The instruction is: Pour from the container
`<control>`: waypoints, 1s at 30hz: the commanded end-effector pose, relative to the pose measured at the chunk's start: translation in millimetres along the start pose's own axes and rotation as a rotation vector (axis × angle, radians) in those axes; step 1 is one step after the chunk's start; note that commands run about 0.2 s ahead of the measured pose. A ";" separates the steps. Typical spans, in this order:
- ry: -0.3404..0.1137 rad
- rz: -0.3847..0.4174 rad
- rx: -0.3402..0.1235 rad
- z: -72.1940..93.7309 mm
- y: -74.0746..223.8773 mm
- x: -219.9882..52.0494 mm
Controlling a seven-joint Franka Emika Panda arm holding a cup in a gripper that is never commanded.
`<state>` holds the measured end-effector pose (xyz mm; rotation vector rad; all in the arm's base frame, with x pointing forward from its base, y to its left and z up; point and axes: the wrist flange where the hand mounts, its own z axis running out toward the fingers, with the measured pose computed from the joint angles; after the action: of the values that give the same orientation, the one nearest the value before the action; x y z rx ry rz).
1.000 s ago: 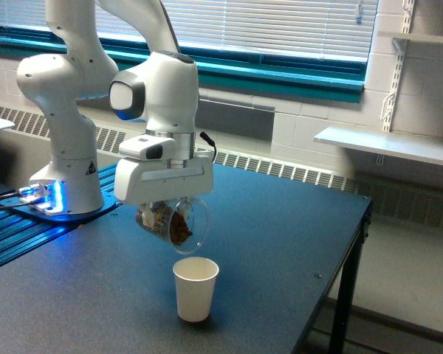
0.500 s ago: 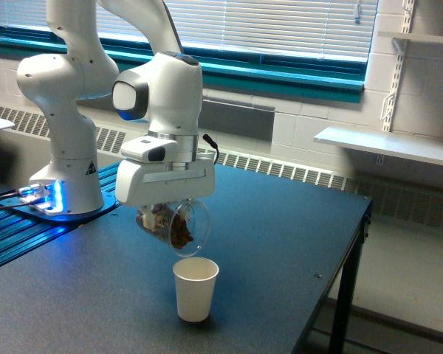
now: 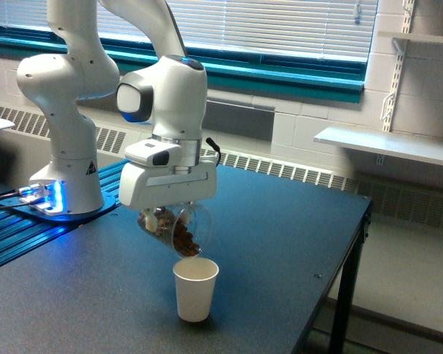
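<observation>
Dark tabletop [image 3: 280, 243] up front, white paper cup [image 3: 196, 288] upright on it. Just above, clear container [image 3: 179, 230] tipped mouth-down, brown bits at the lip, clamped in gripper [image 3: 166, 214]. Likely light, rigid, slick-walled; best held mid-body, firmly. Blinds [image 3: 280, 26] behind.

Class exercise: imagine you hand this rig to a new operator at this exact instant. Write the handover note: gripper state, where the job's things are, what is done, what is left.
Gripper: shut on the clear cup, held tipped with its mouth angled down.
Clear cup: just above the white paper cup, its lower rim over the paper cup's opening. Brown and tan bits have gathered at the lowered mouth.
Paper cup: upright on the dark table, near the front edge.
Done: cup carried over the target and tilted.
Left: no bits can be seen falling, and the paper cup's inside is not visible. Probably tip further to empty it, then right the cup.
</observation>
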<state>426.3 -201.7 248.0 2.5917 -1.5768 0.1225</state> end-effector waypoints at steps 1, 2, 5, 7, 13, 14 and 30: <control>-0.004 -0.017 -0.007 1.2 -5.7 1.5; -0.006 -0.017 -0.006 1.4 -6.3 1.5; -0.016 -0.020 -0.014 3.5 -7.1 0.8; -0.021 -0.021 -0.015 4.3 -7.9 0.4; -0.032 -0.029 -0.023 7.6 -9.7 -0.9; -0.033 -0.029 -0.024 7.7 -10.0 -0.7; -0.048 -0.043 -0.035 8.9 -16.1 1.6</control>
<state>435.9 -200.9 236.4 2.5972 -1.5564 0.0374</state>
